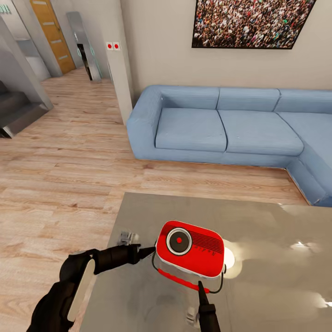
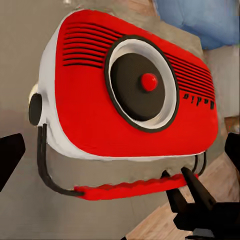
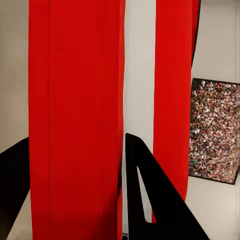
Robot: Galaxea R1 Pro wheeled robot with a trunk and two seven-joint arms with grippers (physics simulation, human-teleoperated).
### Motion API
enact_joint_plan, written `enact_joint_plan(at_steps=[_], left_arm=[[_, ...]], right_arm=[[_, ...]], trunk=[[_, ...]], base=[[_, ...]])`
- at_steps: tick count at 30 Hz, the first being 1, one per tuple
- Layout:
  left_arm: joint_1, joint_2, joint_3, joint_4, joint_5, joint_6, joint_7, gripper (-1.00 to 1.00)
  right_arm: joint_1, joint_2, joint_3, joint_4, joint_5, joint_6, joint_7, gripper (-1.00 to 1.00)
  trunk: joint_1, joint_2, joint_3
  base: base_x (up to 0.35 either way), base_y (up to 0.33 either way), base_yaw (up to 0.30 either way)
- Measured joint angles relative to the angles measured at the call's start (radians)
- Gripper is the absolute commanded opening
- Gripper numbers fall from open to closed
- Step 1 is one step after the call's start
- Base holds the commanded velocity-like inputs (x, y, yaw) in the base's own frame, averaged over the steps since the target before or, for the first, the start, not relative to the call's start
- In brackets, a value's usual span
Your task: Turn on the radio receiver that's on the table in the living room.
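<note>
The red radio receiver [image 1: 190, 249] is held tilted above the glossy grey table [image 1: 276, 258] near its left edge, with its dial [image 1: 178, 240] facing up. My left gripper [image 1: 148, 252] is open just left of the radio, and its fingertips [image 2: 10, 155] frame the radio [image 2: 130, 95] in the left wrist view. My right gripper [image 1: 201, 287] reaches in from the near side. Its fingers [image 3: 150, 200] press on both sides of the handle's red grip [image 3: 75, 120]. The thin wire handle [image 2: 120, 190] loops under the box.
A blue sectional sofa [image 1: 230, 127] stands beyond the table, under a framed crowd picture [image 1: 251, 20]. Light wood floor [image 1: 60, 184] stretches to the left towards a wall corner [image 1: 121, 69], dark steps [image 1: 16, 110] and a wooden door [image 1: 53, 34].
</note>
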Motion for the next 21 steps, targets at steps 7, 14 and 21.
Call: enact_joint_plan(at_steps=[7,14,21], left_arm=[[-0.066,-0.075,-0.008,-0.001,0.007,0.03,0.001,1.0],[-0.101,-0.134,-0.047,0.007,-0.001,0.05,0.008,1.0],[-0.104,-0.139,-0.076,0.01,-0.003,0.064,0.015,1.0]], right_arm=[[0.0,0.015,0.001,-0.002,-0.003,0.0,-0.002,-1.0],[0.009,0.019,0.001,-0.003,-0.004,-0.006,0.0,-1.0],[0.022,0.019,0.0,-0.004,-0.005,-0.035,-0.007,-1.0]], trunk=[[0.0,0.0,0.0],[0.0,0.0,0.0],[0.0,0.0,0.0]], base=[[0.0,0.0,0.0],[0.0,0.0,0.0],[0.0,0.0,0.0]])
